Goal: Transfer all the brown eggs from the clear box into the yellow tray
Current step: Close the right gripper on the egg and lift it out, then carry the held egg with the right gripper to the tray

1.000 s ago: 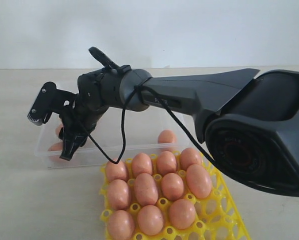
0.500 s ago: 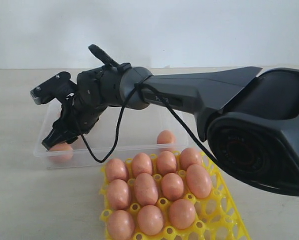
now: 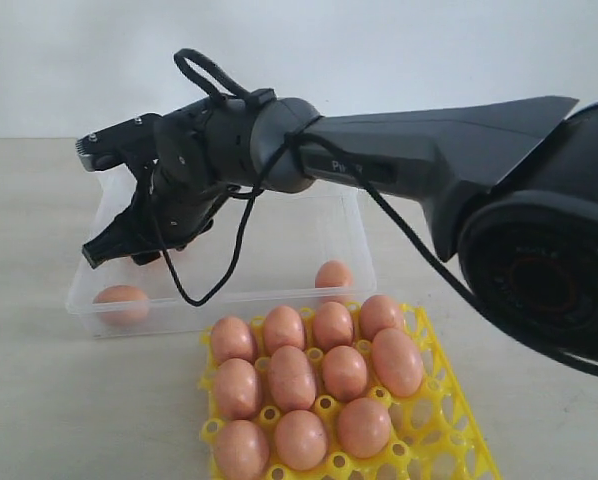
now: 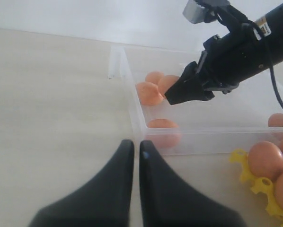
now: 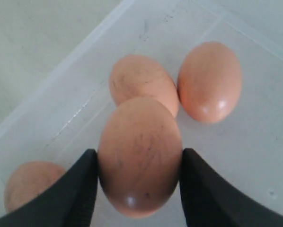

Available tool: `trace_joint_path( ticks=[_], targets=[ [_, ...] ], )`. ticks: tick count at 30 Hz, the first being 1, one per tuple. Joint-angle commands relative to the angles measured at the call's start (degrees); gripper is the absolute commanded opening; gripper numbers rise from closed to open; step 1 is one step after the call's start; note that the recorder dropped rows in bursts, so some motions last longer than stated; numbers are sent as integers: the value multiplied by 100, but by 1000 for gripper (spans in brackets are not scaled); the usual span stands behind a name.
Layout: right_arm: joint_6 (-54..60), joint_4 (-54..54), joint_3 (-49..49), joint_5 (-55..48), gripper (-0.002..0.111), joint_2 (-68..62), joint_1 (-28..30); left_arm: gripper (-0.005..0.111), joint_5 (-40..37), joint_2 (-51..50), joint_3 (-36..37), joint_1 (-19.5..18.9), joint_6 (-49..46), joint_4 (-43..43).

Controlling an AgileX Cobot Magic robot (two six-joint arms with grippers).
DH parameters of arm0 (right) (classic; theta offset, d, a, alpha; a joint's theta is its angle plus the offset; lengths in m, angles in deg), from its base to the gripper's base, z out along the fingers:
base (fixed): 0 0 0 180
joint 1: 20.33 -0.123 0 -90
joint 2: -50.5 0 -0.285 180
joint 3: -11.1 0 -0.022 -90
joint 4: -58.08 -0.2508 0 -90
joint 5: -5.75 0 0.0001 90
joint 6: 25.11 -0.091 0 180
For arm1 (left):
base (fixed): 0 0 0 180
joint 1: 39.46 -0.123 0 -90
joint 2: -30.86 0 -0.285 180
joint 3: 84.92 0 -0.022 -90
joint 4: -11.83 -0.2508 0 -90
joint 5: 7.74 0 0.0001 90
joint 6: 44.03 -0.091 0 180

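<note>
My right gripper point(image 5: 138, 153) is shut on a brown egg point(image 5: 139, 156), held just above the floor of the clear box point(image 5: 255, 156). Three more brown eggs point(image 5: 209, 80) lie in the box beyond and beside it. In the exterior view this gripper point(image 3: 114, 245) reaches across to the box's left end, over the clear box point(image 3: 219, 310), where one egg point(image 3: 121, 300) lies at the front left and another point(image 3: 333, 275) at the front right. The yellow tray point(image 3: 449, 440) holds several eggs point(image 3: 292, 378). My left gripper point(image 4: 133, 144) is shut and empty, outside the box's front corner.
The right arm's long black forearm point(image 3: 429, 170) spans the box and hangs above the tray's back rows, with a loose cable point(image 3: 241, 250) looping under the wrist. Bare pale tabletop point(image 4: 51, 104) lies left of the box. The tray's right-hand cups point(image 3: 459, 410) hold nothing.
The right gripper swung from pointing down into the box's left end to a flatter pose and rose a little, now carrying an egg. The left gripper's earlier state is not shown.
</note>
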Motion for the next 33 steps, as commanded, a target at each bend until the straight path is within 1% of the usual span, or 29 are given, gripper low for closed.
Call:
trace_joint_path(
  ticks=[1,6,12,14,16,18,20,25,29,33],
  targets=[
    [-837,407,1078,1117,0,772,2,4,43,-24,23,13,-24,-24],
    [-903,407,3052,3105,0,1938,2,4,43,-24,23,13,-24,-24],
    [-855,331,5357,4946,0,3391,111,4,43,-24,23,13,-24,-24],
    [-824,-111,6202,5591,0,3805,214,4,43,-24,23,13,-24,-24],
    [-688,-807,7075,6239,0,4242,302,4,43,-24,23,13,-24,-24],
    [-566,-1325,7818,6680,0,4635,343,4,43,-24,23,13,-24,-24],
    [-568,-1447,8520,6868,0,4984,343,4,43,-24,23,13,-24,-24],
    [-568,-1225,9568,6821,0,5668,343,4,43,-24,23,13,-24,-24],
    [-588,-1216,9854,6777,0,6071,343,4,43,-24,23,13,-24,-24],
    [-588,-1090,9878,6411,0,6137,343,4,43,-24,23,13,-24,-24]
  ],
)
